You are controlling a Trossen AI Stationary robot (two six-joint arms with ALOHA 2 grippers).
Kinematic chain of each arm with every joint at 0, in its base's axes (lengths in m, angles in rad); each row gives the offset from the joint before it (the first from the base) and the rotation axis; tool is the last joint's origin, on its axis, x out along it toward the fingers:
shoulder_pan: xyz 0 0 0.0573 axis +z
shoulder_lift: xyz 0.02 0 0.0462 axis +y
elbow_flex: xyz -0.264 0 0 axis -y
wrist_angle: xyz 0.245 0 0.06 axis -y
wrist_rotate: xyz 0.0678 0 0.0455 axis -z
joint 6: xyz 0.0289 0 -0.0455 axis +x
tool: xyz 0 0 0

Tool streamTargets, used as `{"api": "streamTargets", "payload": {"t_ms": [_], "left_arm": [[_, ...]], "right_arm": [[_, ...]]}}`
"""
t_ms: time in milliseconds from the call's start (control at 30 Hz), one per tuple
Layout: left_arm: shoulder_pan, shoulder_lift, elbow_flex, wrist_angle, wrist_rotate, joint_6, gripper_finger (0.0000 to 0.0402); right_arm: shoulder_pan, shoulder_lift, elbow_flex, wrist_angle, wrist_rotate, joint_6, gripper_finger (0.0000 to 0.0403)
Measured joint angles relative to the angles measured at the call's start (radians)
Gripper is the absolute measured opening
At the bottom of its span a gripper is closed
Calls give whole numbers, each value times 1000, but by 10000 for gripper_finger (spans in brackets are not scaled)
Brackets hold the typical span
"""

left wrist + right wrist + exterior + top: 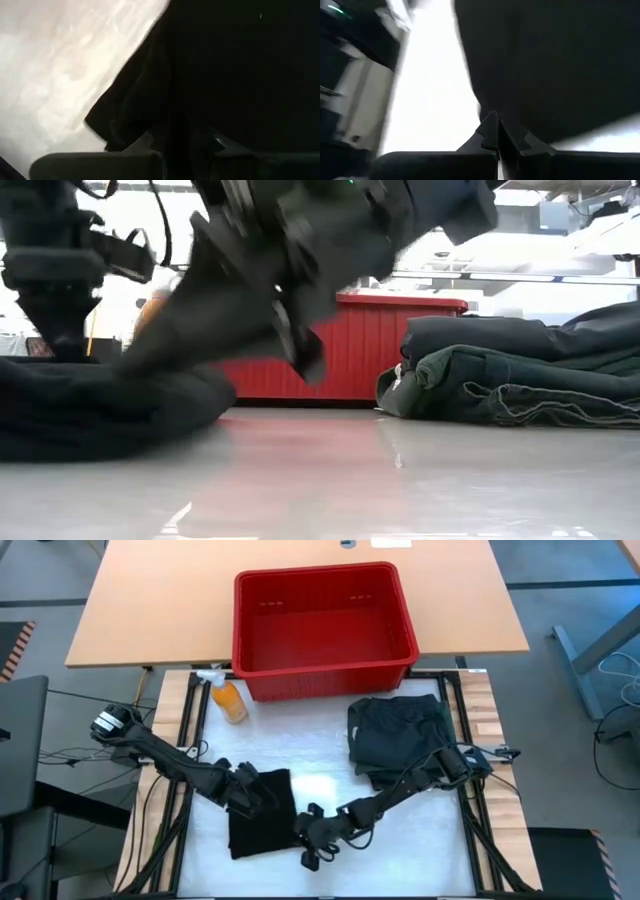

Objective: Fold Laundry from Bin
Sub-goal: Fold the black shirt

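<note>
A black cloth (262,825) lies folded into a flat rectangle on the white table top, near the front left. My left gripper (250,798) points steeply down onto its far left part, shut with cloth between the fingers (182,142). My right gripper (306,832) reaches in from the right, slanting down, shut at the cloth's right edge (499,131). The red bin (325,578) stands at the far side of the table. A pile of folded dark laundry (400,735) lies on the table right of centre. My left gripper pinches a raised fold of the black cloth (175,120) between its two fingers, coming from above. The rest of the cloth lies slack on the table. My right gripper's shut fingertips (490,122) meet the cloth's edge (485,100); whether a layer is between them I cannot tell.
An orange spray bottle (228,700) stands at the bin's near left corner. The folded pile (520,370) rises at the right of the low view, in front of the bin (370,350). White table top shows between the cloth and the pile.
</note>
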Motion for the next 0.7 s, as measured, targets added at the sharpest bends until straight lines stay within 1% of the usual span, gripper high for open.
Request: {"api": "streamTargets", "payload": {"t_ms": [100,333,500,633,700], "left_arm": [[0,0,-33,34,28,-14,29],[0,1,-51,42,38,-60,20],[0,1,-51,32,114,-55,19],[-1,-17,-51,33,143,-63,19],[-1,-37,-51,40,139,-83,19]], "right_arm": [[0,0,-24,-41,17,21,21],[-7,-2,-23,-132,26,56,21],[-9,-24,-22,-217,15,76,21],[-9,-90,-30,-256,13,33,20],[-8,-140,-29,-231,41,23,20]]}}
